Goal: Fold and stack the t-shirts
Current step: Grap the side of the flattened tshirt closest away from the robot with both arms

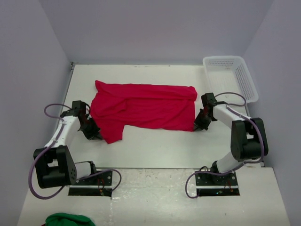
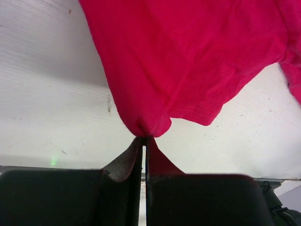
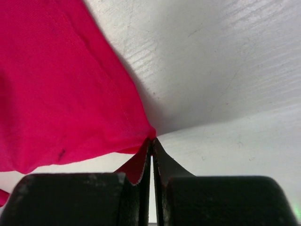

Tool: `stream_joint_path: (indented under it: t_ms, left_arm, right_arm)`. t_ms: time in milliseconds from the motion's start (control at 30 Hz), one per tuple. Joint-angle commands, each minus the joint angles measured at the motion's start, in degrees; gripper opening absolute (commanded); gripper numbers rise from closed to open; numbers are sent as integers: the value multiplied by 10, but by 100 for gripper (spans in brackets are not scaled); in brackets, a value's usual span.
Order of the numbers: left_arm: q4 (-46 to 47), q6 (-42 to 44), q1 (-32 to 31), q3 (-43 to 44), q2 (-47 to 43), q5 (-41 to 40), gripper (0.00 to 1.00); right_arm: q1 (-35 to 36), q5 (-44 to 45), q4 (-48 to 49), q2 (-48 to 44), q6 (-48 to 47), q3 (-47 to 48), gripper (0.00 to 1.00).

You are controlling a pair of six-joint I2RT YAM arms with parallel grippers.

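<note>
Shirt (image 1: 146,110) lay half-spread on worktop (image 1: 155,150), beside basket (image 1: 244,80). Left pincer (image 2: 143,141) clenched on shirt edge far from basket; right pincer (image 3: 152,143) clenched on corner nearest basket. Good fold likely needed both lifted together, hem taut.

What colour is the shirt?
The shirt is plain red, clearest in the top view.

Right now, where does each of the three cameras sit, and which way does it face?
Top view: fixed above and behind, looking down on the table, red t-shirt and white basket; left arm and right arm show.
Left wrist: on that arm, looking along the shut left hand pinching a t-shirt corner.
Right wrist: on that arm, looking along the shut right hand pinching the t-shirt's edge.
Shared: all see the t-shirt and table.
</note>
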Motion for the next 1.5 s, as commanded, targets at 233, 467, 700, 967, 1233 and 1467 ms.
stream_joint_path:
  t_ms: [233, 467, 700, 967, 1233, 1467]
  left_arm:
    - [-54, -28, 21, 15, -81, -41, 0]
    - [-58, -22, 28, 60, -97, -74, 0]
    - [-67, -20, 42, 109, -112, -115, 0]
    - [-64, -13, 43, 104, -112, -121, 0]
    - [-59, -7, 42, 123, -105, -126, 0]
    - [-49, -3, 42, 162, -98, -156, 0]
  right_arm:
    - [4, 43, -11, -66, -3, -16, 0]
    - [3, 71, -25, -82, 3, -17, 0]
    - [2, 96, -39, -86, -5, -3, 0]
    - [2, 136, -45, -89, -13, -4, 0]
    - [3, 154, -49, -98, -20, 5, 0]
    - [3, 166, -60, -91, -23, 28, 0]
